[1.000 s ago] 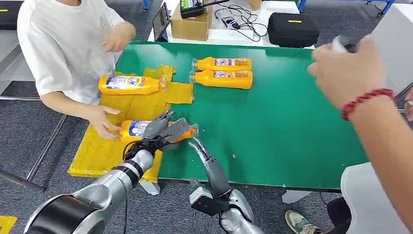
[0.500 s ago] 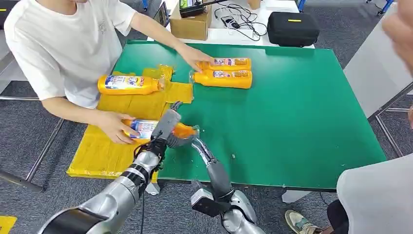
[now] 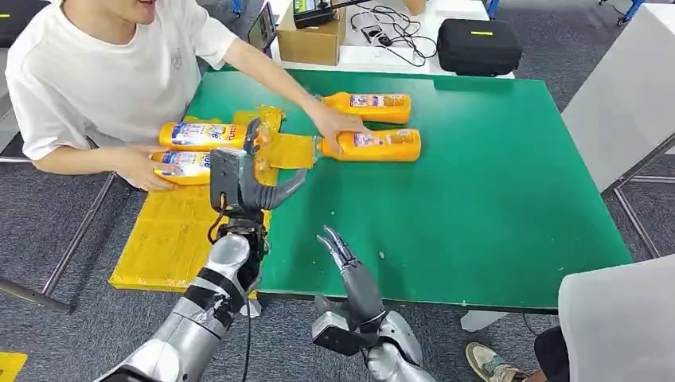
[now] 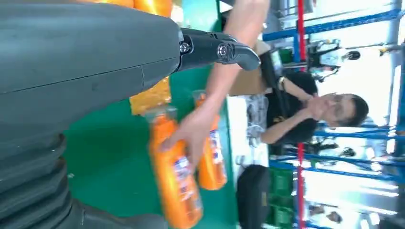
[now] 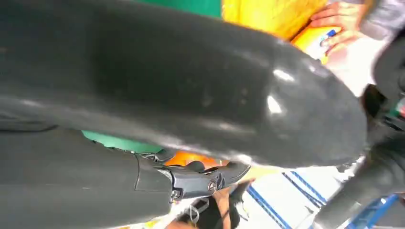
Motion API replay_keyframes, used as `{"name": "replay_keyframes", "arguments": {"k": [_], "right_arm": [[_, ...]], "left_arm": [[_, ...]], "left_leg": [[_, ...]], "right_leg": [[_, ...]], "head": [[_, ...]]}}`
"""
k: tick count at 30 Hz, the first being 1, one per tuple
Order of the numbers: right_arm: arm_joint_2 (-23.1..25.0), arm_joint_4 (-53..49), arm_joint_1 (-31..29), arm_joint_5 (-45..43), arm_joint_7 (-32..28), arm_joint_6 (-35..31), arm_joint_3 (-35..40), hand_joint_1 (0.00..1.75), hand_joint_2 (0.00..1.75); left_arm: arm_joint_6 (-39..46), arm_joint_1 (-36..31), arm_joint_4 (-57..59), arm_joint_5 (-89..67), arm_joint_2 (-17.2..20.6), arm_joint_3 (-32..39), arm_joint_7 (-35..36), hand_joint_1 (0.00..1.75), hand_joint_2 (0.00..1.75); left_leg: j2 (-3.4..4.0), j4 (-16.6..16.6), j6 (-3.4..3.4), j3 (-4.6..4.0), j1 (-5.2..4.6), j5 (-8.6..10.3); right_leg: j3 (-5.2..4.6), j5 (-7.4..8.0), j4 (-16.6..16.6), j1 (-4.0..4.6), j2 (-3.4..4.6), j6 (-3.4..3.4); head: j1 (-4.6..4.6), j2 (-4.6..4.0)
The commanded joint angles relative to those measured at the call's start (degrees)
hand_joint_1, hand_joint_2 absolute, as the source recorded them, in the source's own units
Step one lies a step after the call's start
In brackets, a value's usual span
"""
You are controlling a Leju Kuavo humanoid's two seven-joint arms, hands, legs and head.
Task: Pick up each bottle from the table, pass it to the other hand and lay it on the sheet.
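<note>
Two orange bottles lie on the yellow sheet (image 3: 179, 231): one (image 3: 208, 135) at its far end, and a second (image 3: 185, 163) right beside it under a person's hand. Two more lie on the green table (image 3: 493, 183), one (image 3: 374, 103) at the back and one (image 3: 380, 145) that the person's other hand (image 3: 338, 123) is touching. My left hand (image 3: 243, 179) is raised above the sheet's right edge, fingers spread, holding nothing. My right hand (image 3: 341, 253) hovers near the table's front edge with straight fingers, empty. In the left wrist view the touched bottle (image 4: 174, 176) and the back one (image 4: 211, 157) lie side by side.
The person in a white shirt (image 3: 103, 72) sits at the table's left with both arms reaching over the work area. Behind the table are a cardboard box (image 3: 312, 38), cables and a black case (image 3: 479, 46). Another person's clothing (image 3: 617, 318) is at the near right.
My left hand moved away from the bottle and rose above the sheet. The person slid that bottle beside the far one and shifted the nearer table bottle. My right hand drew back slightly.
</note>
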Motion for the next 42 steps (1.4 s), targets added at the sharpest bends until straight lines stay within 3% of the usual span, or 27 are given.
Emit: {"name": "replay_keyframes", "arguments": {"k": [1, 4, 9, 16, 21, 25, 33, 42], "right_arm": [[-7.21, -2.27, -2.58, 15.33, 10.35, -10.78, -0.51, 0.00, 1.75], [-11.35, -7.27, -0.71, 31.34, 20.70, -10.93, -10.11, 0.00, 1.75], [-17.28, -3.84, -2.53, 40.17, 29.40, -9.82, -17.07, 0.00, 1.75], [-16.62, 2.31, -5.95, 40.55, 29.01, -6.60, -18.26, 0.00, 1.75], [-15.07, 9.64, -11.57, 40.28, 28.54, -5.51, -17.86, 0.00, 1.75], [-13.50, 17.03, -18.22, 39.27, 28.37, -1.09, -16.62, 0.00, 1.75], [-13.34, 17.47, -17.96, 38.95, 28.38, -1.20, -16.66, 0.00, 1.75], [-7.69, 23.55, -23.49, 39.10, 27.13, 6.54, -11.79, 0.00, 1.75]], "left_arm": [[0.02, 9.32, -17.37, 7.09, 3.60, -5.19, 0.44, 0.00, 1.75], [1.95, 18.77, -23.36, 7.31, 4.05, -5.63, -0.33, 0.00, 1.75], [8.51, 28.10, -24.74, -0.47, 4.15, -5.14, -3.30, 0.00, 1.75], [9.89, 27.92, -21.82, -4.09, 3.15, -5.09, -2.80, 0.00, 1.75], [10.00, 25.69, -19.13, -4.70, 2.42, -5.06, -3.14, 0.00, 1.75], [10.25, 23.06, -15.39, -4.30, 1.80, -4.49, -2.95, 0.00, 1.75], [10.28, 23.16, -15.32, -4.26, 1.78, -4.50, -2.97, 0.00, 1.75], [10.17, 18.87, -8.06, -4.15, 0.79, -5.31, -2.64, 0.00, 1.75]], "left_leg": [[0.13, -0.07, 0.00, 0.22, -0.04, -0.09], [0.05, -0.09, 0.02, 0.17, -0.08, -0.05], [0.12, -0.16, 0.04, 0.41, -0.12, -0.19], [0.03, -0.04, 0.12, 0.11, -0.16, -0.21], [0.07, -0.04, 0.07, 0.38, -0.12, -0.29], [0.15, -0.04, 0.12, 0.12, -0.14, -0.15], [0.05, -0.04, 0.13, 0.33, -0.11, -0.22], [0.20, 0.01, 0.12, 0.24, -0.11, -0.21]], "right_leg": [[0.18, -0.05, -0.07, -0.02, 0.09, -0.04], [0.15, -0.05, -0.07, -0.07, 0.02, -0.02], [0.38, -0.12, -0.19, -0.11, 0.07, -0.03], [0.14, -0.17, -0.08, -0.16, 0.04, 0.15], [0.40, -0.25, -0.10, -0.10, 0.04, 0.06], [0.09, -0.11, -0.05, -0.15, 0.11, 0.15], [0.36, -0.21, -0.09, -0.11, 0.02, 0.13], [0.23, -0.14, -0.04, -0.11, 0.17, 0.13]], "head": [[0.02, 0.00], [-0.02, 0.00], [-0.04, 0.00], [0.00, 0.00], [-0.02, 0.00], [-0.02, 0.00], [-0.02, 0.00], [-0.02, 0.00]]}}
